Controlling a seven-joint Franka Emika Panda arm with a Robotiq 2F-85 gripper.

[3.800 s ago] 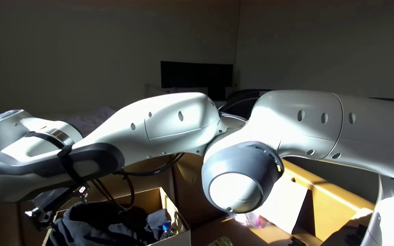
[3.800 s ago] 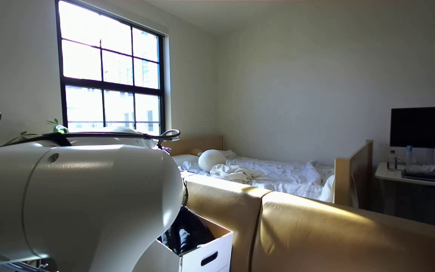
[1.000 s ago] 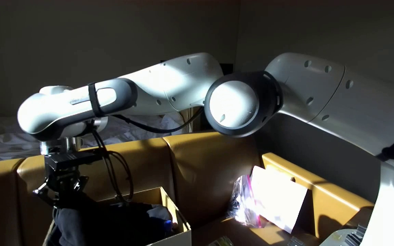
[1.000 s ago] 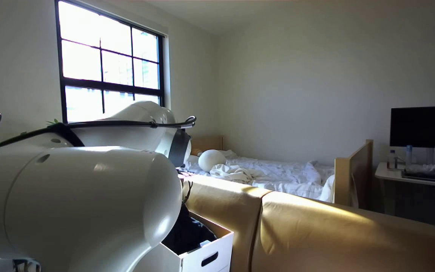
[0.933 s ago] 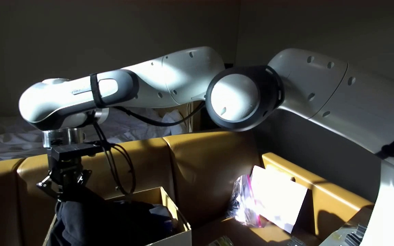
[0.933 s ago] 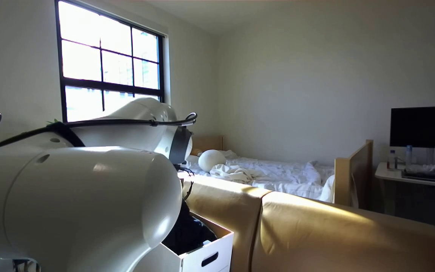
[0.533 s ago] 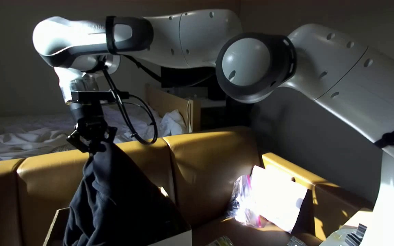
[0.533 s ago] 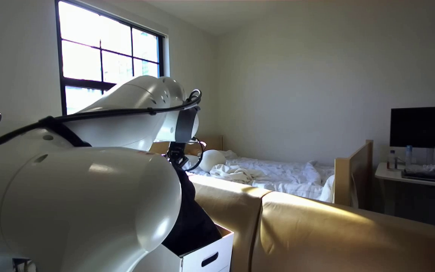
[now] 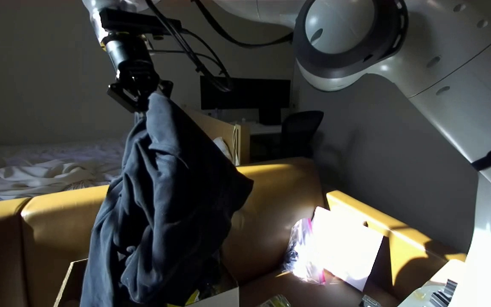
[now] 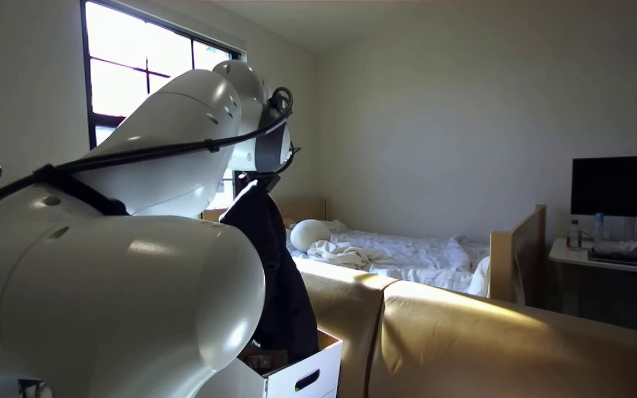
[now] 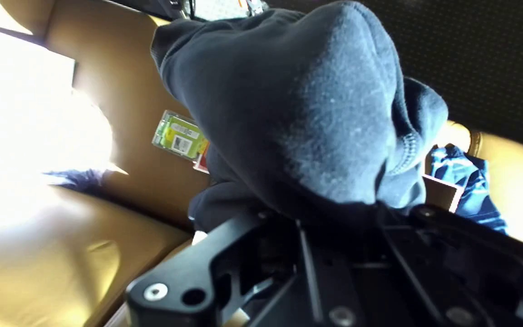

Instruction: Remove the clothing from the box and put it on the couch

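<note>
In an exterior view, upper left, jaws pinch a creased navy sweatshirt [image 9: 168,200] (paler where lit) hanging toward the box [image 9: 224,298].

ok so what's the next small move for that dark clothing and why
Probably raise the dark clothing slightly before swinging toward the couch: the jaws are shut on it, but its lower end seems to hang inside the box, so moving sideways might snag it.
</note>
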